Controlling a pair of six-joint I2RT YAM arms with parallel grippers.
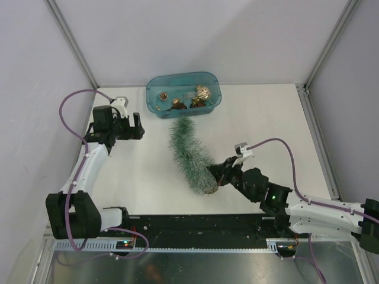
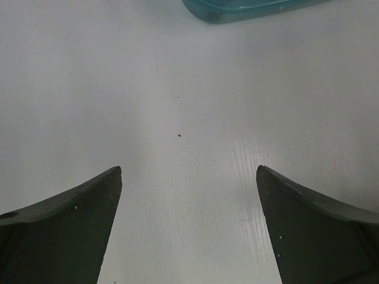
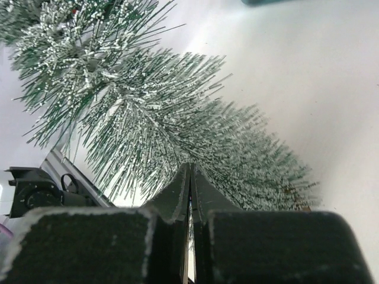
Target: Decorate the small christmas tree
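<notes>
Overhead: the small christmas tree (image 1: 190, 157) lies on the bench (image 1: 266, 118), tip at 12 o'clock by the teal tub (image 1: 183, 94), right fingers (image 1: 219, 176) at its base, 5 o'clock. Left wrist: left fingers (image 2: 71, 225) spread wide, idle. Right wrist: right fingers together, probably for levering it upright

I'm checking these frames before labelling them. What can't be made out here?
Base of the tree: top view, hidden by bristles and the right pincer.
Whether that pincer grips the tree: right wrist view, shut tips end among bristles.
Ornaments in the tub: top view, too small to count.
Tub: left wrist view, cut off by top edge.
</notes>
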